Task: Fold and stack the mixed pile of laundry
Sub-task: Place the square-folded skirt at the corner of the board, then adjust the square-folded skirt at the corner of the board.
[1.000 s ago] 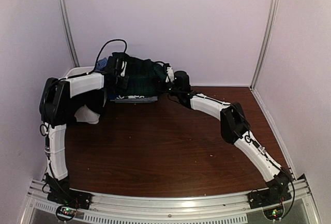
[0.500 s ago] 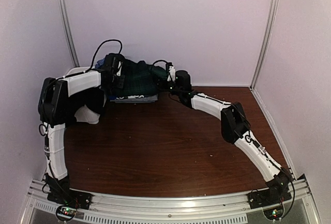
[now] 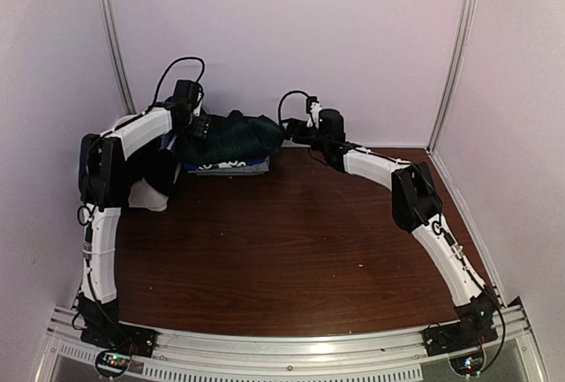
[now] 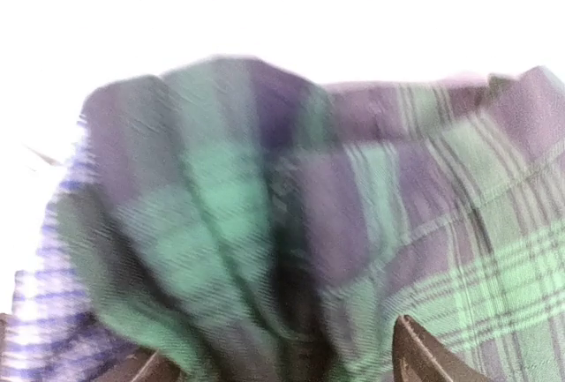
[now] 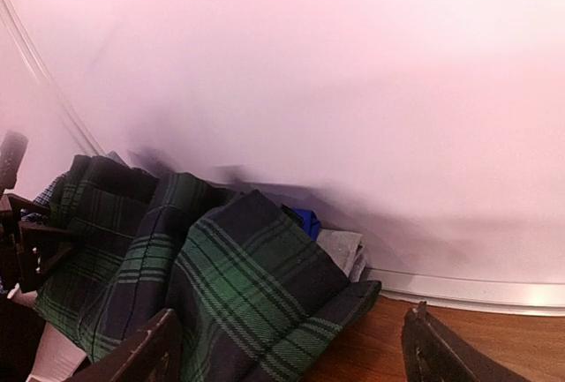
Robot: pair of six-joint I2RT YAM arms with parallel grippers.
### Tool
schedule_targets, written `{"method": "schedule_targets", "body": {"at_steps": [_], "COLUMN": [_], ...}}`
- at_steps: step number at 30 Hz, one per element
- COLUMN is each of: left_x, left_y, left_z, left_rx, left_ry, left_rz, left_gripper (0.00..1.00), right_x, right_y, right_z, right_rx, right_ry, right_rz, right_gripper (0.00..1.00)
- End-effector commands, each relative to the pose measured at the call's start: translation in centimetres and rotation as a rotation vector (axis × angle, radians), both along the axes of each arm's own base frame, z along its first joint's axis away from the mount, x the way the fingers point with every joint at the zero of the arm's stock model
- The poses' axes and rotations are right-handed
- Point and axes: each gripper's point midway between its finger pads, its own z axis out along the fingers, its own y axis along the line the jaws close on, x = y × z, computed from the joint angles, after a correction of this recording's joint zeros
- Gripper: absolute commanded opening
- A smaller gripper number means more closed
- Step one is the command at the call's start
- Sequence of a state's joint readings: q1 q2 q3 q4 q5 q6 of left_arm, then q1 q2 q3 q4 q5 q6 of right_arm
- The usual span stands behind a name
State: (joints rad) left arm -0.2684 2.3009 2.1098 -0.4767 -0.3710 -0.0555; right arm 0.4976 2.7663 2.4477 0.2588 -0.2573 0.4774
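Observation:
The dark green tartan skirt lies bunched on top of a folded stack against the back wall. My left gripper hovers at the skirt's left end. In the left wrist view the blurred tartan skirt fills the picture, and the left gripper is open with its fingertips wide apart. My right gripper is just right of the skirt. The right gripper is open too, the tartan skirt in front of it, with a blue garment and a grey piece tucked under the skirt.
A white basket sits at the left, partly hidden behind my left arm. The back wall stands close behind the stack. Dark wooden tabletop spreads in front of the stack.
Both grippers have opened and let go of the tartan skirt. The right gripper has drawn back to the right and both wrists have risen. The skirt has settled lower on the stack.

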Motion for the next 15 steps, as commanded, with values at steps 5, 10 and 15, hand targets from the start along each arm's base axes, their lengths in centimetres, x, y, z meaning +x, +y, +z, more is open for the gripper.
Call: {"method": "schedule_targets", "body": {"at_steps": [5, 10, 15], "left_x": [-1.4, -2.6, -3.1], "left_y": [0.0, -1.9, -4.2], "left_z": [12.3, 15.0, 12.5], "left_rx": [0.04, 0.01, -0.047], "left_ry": [-0.209, -0.236, -0.192], "left_rz": [-0.048, -0.088, -0.126], "left_gripper": [0.9, 0.9, 0.63], "right_x": [-2.2, -3.1, -3.9], "right_y": [-0.3, -1.4, -2.3], "right_z": [7.6, 8.9, 9.2], "right_rx": [0.016, 0.005, -0.007], "right_ry": [-0.102, -0.114, -0.115], "right_rz": [0.04, 0.036, 0.039], "right_gripper": [0.9, 0.93, 0.93]}}
